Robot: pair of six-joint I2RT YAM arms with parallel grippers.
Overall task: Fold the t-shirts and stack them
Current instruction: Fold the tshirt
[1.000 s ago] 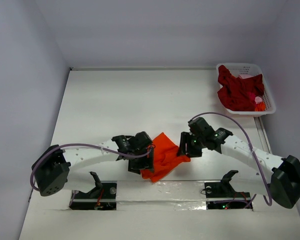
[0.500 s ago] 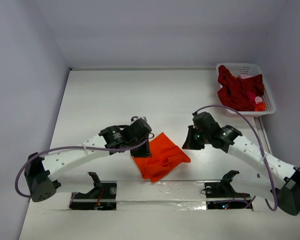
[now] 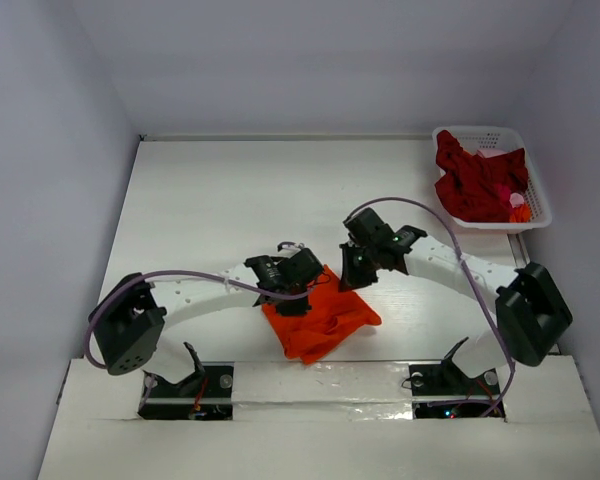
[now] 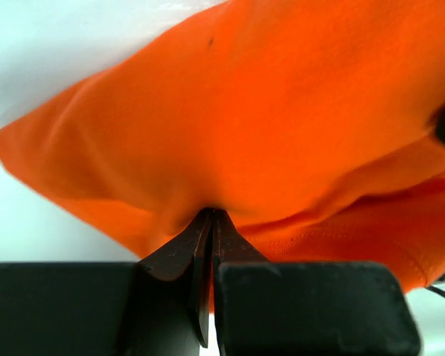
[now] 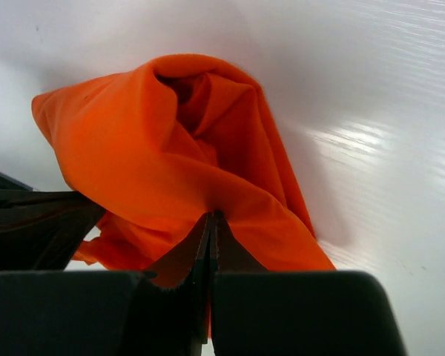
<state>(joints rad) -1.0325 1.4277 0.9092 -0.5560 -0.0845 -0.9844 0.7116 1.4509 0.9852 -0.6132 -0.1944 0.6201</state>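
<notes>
White table (image 3: 210,200) fills the overhead view, and both arms are reaching in over it towards the middle. The left arm (image 3: 195,298) stretches in low from the near left, while the right arm (image 3: 450,268) angles in from the near right with its purple cable (image 3: 430,212) looping above it. Between them, close to the front edge and roughly central, lies the orange t-shirt (image 3: 325,320), bunched and creased rather than flat, with one pointed corner out to its right. Far off in the back right corner sits the white lattice basket (image 3: 536,215), well apart from the action, with the crimson t-shirts (image 3: 475,180) heaped inside it and spilling up over the rim. Now to the business end. The left gripper (image 4: 211,213) is above the shirt's far left edge, its jaws pressed together with no orange cloth pinched between the tips, and the fabric spreads away beneath them in smooth folds. The right gripper (image 5: 211,215) is at the shirt's far edge just beside it, jaws likewise closed empty above the orange cloth. From its wrist camera the fabric rises beyond the tips in a rolled, hood-like fold, with bare white surface behind.
</notes>
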